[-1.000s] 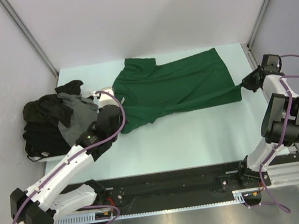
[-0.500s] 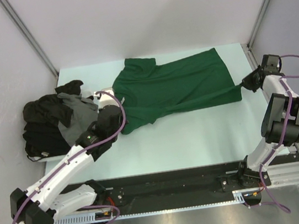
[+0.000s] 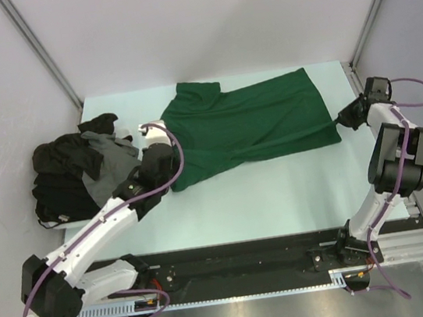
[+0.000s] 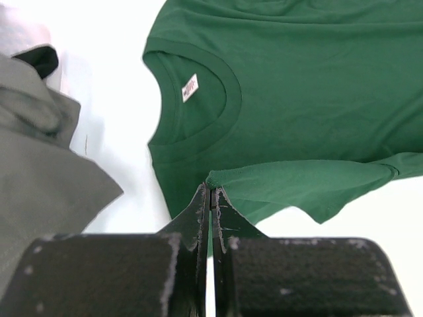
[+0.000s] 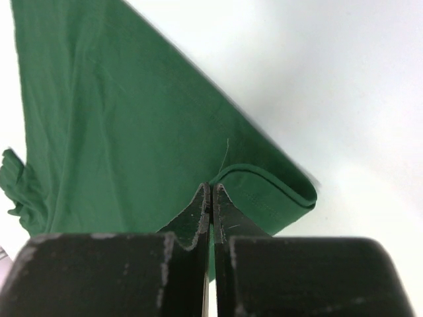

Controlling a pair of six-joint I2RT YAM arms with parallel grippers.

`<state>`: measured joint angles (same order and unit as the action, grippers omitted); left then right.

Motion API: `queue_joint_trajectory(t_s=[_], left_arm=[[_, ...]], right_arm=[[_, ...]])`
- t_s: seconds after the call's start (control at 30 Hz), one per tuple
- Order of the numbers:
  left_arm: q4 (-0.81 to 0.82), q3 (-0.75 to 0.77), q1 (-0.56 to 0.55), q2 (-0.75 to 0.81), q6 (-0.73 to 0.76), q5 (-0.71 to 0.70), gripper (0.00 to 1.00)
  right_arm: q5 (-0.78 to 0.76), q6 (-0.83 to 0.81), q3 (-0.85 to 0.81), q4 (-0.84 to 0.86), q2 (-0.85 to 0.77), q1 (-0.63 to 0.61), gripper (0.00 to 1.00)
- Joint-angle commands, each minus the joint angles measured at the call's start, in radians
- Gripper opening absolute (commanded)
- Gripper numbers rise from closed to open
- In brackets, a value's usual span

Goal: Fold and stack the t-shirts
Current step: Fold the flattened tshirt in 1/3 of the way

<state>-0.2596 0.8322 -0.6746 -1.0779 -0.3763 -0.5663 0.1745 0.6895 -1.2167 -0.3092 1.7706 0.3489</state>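
Left gripper (image 4: 211,198) and right gripper (image 5: 211,195) pinch the green t-shirt (image 3: 246,122), both nudged slightly farther back.
Its near edge is held up, the rest lies spread on the table, white neck label (image 4: 190,88) showing.

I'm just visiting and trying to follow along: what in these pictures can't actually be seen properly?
- Left wrist view: the neck label on the green t-shirt has print too small to read.
- Top view: the pile of dark shirts is bunched and partly under the left arm, so their count is unclear.
- Top view: the left pincer is covered by its own wrist.
- Right wrist view: the right pincer hides how much cloth it pinches.
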Motion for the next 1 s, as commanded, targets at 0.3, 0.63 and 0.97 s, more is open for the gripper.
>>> queue_joint_trajectory(t_s=[0.3,0.63,0.97], left_arm=[[0.152,0.100,0.084,-0.149,0.177,0.095,0.00],[0.227,0.148,0.121,-0.246,0.266,0.135,0.00],[0.255,0.192,0.152,-0.316,0.339,0.184,0.00]], right_arm=[[0.011,0.002,-0.107,0.047,0.105,-0.024,0.00],[0.016,-0.002,-0.156,0.074,0.158,-0.036,0.00],[0.003,-0.016,-0.178,0.070,0.173,-0.045,0.00]])
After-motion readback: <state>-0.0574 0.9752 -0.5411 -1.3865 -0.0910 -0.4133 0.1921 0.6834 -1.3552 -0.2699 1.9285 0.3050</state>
